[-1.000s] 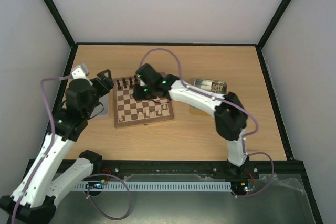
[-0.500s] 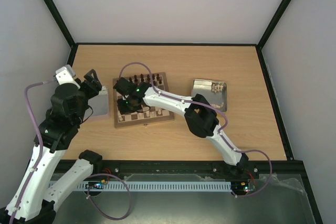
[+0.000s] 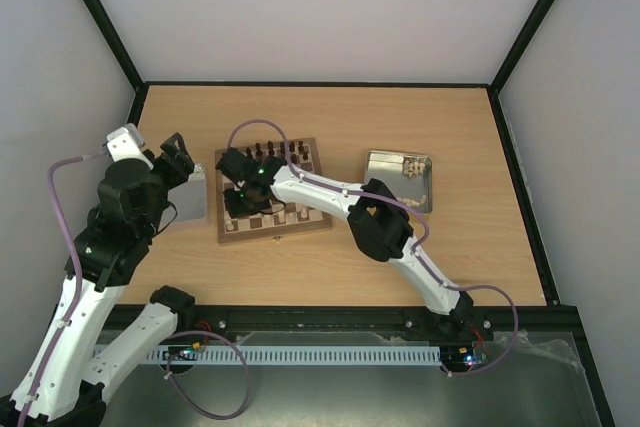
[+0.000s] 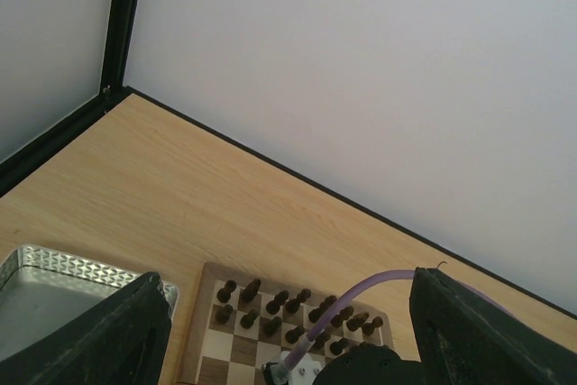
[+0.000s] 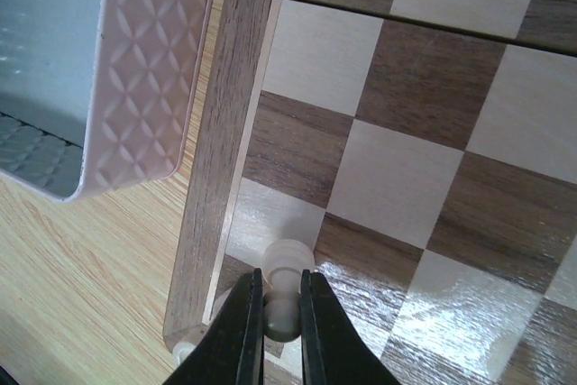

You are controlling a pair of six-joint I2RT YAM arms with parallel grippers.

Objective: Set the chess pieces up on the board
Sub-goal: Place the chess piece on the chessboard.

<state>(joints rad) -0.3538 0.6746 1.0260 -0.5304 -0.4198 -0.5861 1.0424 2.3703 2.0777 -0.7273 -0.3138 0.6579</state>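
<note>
- Right arm (image 3: 330, 190): stretched far to the left, wrist pitched down.
- Right end effector (image 5: 275, 317): fingers nearly together, pinching a pale piece (image 5: 287, 261) at its stem.
- Left arm (image 3: 105, 247): folded upright, wrist raised.
- Left end effector (image 3: 178, 155): fingers spread wide.

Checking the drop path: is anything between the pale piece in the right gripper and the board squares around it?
Nothing visible. The right gripper holds the pale piece near the board corner, and other pale pieces stand right beside it. The tin sits off the board's edge, beside the path, not in it.
</note>
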